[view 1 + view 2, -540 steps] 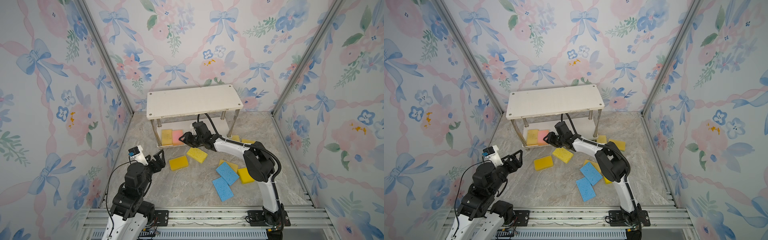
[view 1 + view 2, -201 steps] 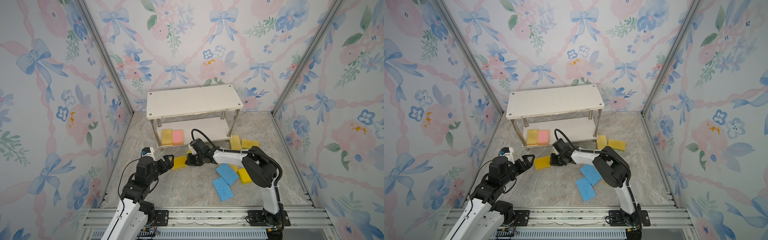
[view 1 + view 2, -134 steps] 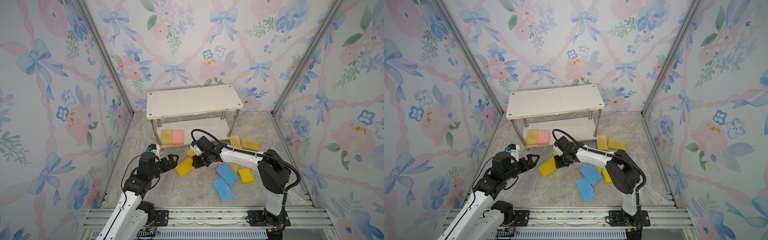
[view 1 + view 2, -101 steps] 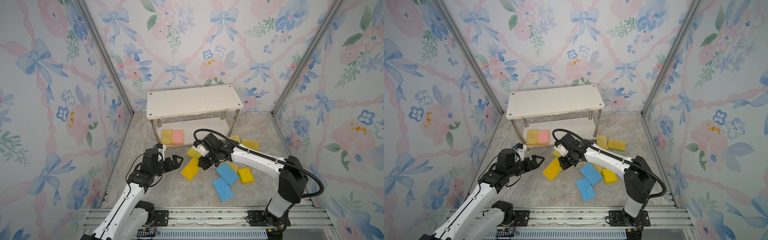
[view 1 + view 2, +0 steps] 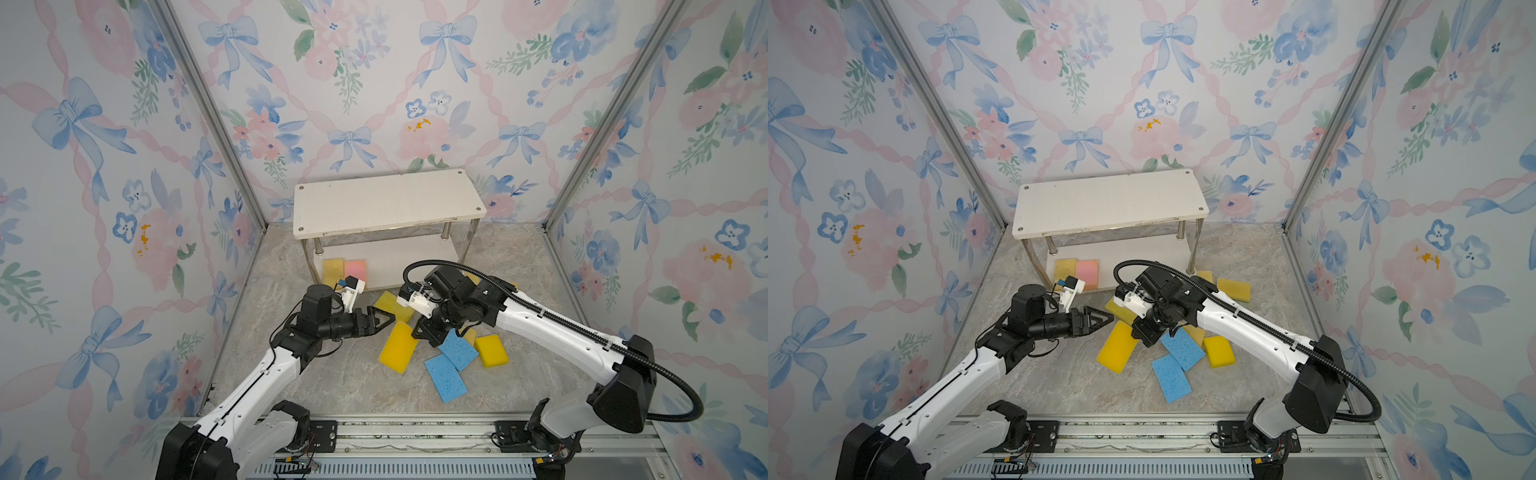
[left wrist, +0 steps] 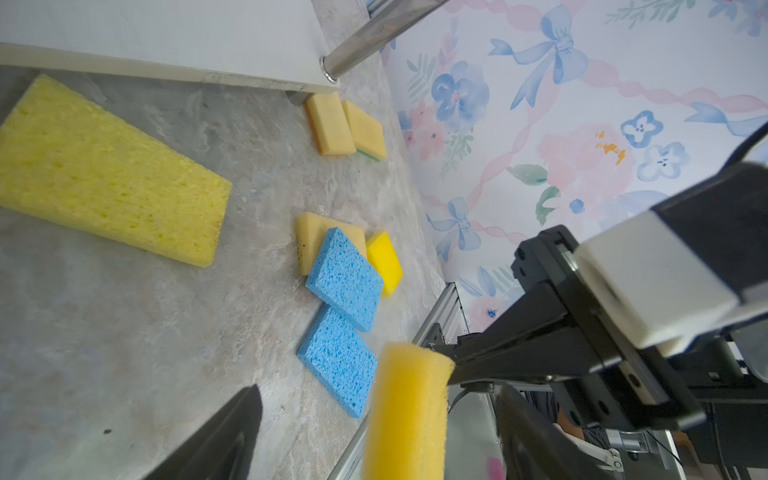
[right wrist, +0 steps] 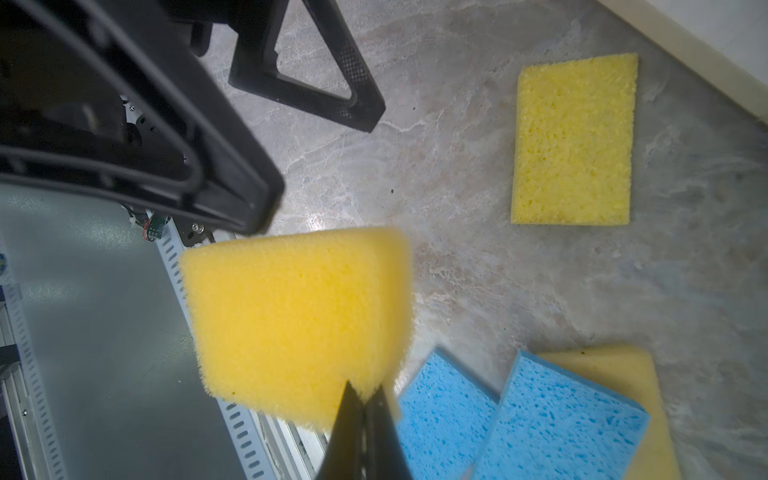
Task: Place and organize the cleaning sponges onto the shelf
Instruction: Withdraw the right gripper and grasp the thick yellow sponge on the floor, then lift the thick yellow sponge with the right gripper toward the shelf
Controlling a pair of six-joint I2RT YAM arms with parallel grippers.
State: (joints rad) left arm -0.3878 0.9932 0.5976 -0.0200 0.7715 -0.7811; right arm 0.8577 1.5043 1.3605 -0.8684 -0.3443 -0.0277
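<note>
Ten sponges (image 5: 445, 376): seven yellow, two blue, one pink. Right pincer (image 7: 364, 394) grasping yellow sponge (image 5: 398, 347); left pincer (image 5: 388, 321) spread open.

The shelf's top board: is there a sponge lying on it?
No, the top board is bare white; the only shelved ones, a yellow sponge and a pink sponge, lie on the lower board.

The bright yellow sponge (image 7: 299, 324) is fine-pored matt foam, fuzzy at the edges. The paler yellow sponge (image 5: 390, 305) at its twelve o'clock and the two blue sponges (image 6: 345, 278) have coarse open pores. The shelf (image 5: 386, 208) is matt white board set on glossy chrome legs (image 6: 374, 31). The surface (image 5: 332, 386) looks like smooth marbled stone with a faint sheen. The left end effector (image 5: 387, 320) has matt black plastic fingers (image 7: 353, 62) with stippled faces.
</note>
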